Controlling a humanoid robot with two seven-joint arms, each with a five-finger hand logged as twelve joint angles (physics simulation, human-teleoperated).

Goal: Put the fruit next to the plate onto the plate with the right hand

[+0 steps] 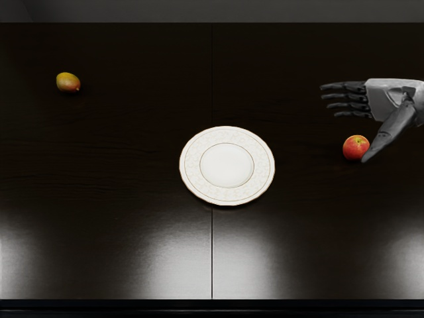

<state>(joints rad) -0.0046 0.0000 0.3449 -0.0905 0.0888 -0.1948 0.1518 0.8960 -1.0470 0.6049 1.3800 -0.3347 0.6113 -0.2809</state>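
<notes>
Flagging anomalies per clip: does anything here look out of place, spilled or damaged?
Nothing spilled or damaged. The plate lies flat and bare, the apple beside the open right hand. Only the yellow-orange fruit sits apart, far back left.

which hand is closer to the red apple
Right. The right hand is open just behind the apple, with its thumb reaching down along the apple's right side. The left hand is not in view, so it is not near it.
</notes>
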